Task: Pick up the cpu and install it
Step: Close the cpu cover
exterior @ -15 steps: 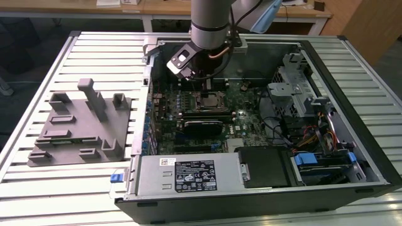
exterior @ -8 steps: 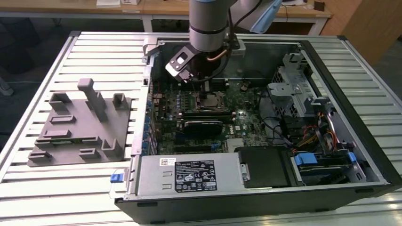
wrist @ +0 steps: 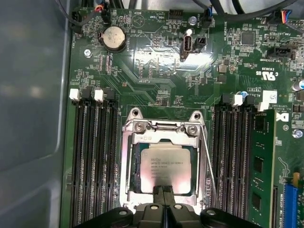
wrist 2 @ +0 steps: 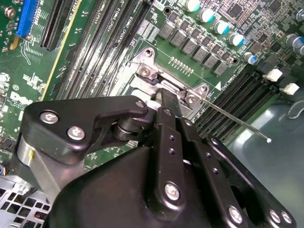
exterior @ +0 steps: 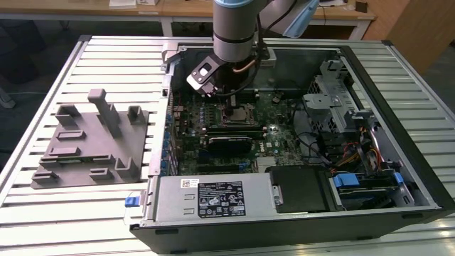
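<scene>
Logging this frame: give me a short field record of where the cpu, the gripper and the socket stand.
cpu: lies flat inside the socket, silvery top up
socket frame: metal, surrounds the cpu on the motherboard
gripper: fingers together, tips at the cpu's edge
lever: thin metal rod beside the socket
memory module: green, seated in a slot to one side of the socket
computer case: open, on the slatted table, arm reaching in
grey fixture: on the table, at the exterior view's left of the case
</scene>
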